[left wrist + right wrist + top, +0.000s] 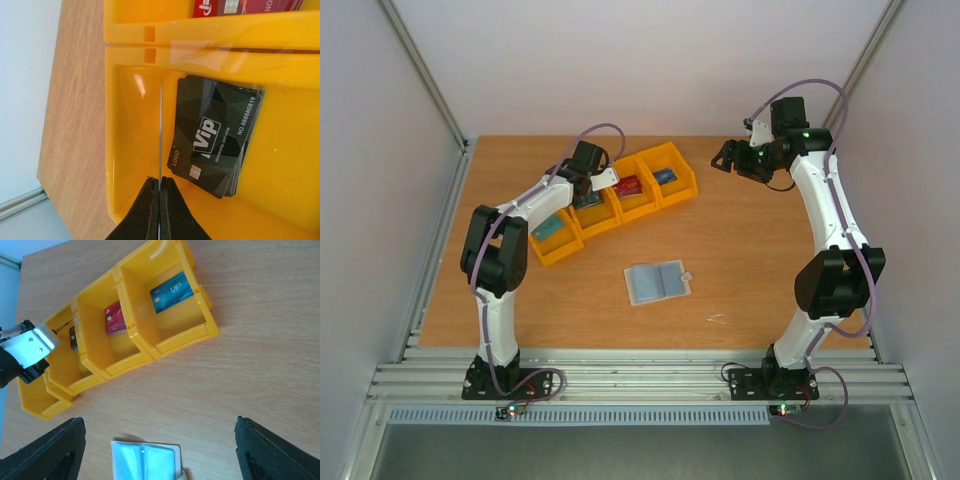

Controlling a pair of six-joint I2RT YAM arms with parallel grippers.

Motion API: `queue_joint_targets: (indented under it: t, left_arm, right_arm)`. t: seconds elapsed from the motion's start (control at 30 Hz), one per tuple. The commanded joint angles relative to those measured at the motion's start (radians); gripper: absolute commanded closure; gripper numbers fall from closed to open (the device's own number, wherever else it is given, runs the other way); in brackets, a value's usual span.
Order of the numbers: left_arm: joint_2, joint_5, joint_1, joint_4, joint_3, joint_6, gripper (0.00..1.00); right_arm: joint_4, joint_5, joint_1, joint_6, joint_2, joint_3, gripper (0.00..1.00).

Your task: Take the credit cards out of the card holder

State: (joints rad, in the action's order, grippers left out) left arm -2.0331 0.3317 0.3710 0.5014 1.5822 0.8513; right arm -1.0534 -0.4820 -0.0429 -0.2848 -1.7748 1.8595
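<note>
left fingers [156, 201] pinching thin edge-on card [160, 135] inside yellow plastic bin [127, 150], beside stacked black VIP cards [215, 137] | right fingers [730, 159] spread wide, well apart from the open pale-blue card holder [145, 461] on wooden counter [260, 365]

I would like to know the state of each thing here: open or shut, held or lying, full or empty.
card holder: open flat on the table, no card showing.
left pincer: shut on thin card, seen edge-on.
right pincer: open, holding nothing.
black cards: stacked flat in a yellow bin.
red card: in the next bin.
blue card: flat in the end bin.
teal card: in the other end bin.
</note>
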Motion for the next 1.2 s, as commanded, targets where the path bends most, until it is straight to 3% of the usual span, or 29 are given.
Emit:
queue_joint_targets:
  t: [0.0, 0.5, 0.83, 1.17]
  left_arm:
    - [-0.029, 0.046, 0.009, -0.09, -0.017, 0.036, 1.0]
    - [-0.097, 0.045, 0.01, -0.091, 0.002, 0.074, 1.0]
    - [-0.083, -0.007, 0.009, -0.033, 0.009, 0.06, 0.7]
    - [0.008, -0.14, 0.009, 0.033, 0.021, 0.022, 0.55]
  right_arm:
    - [0.023, -0.017, 0.008, 0.006, 0.009, -0.004, 0.18]
    - [0.021, -0.026, 0.01, 0.007, 0.015, -0.005, 0.18]
    - [0.02, -0.032, 0.01, 0.011, 0.015, 0.0, 0.17]
    - [0.015, -0.054, 0.01, 0.01, 0.014, 0.0, 0.18]
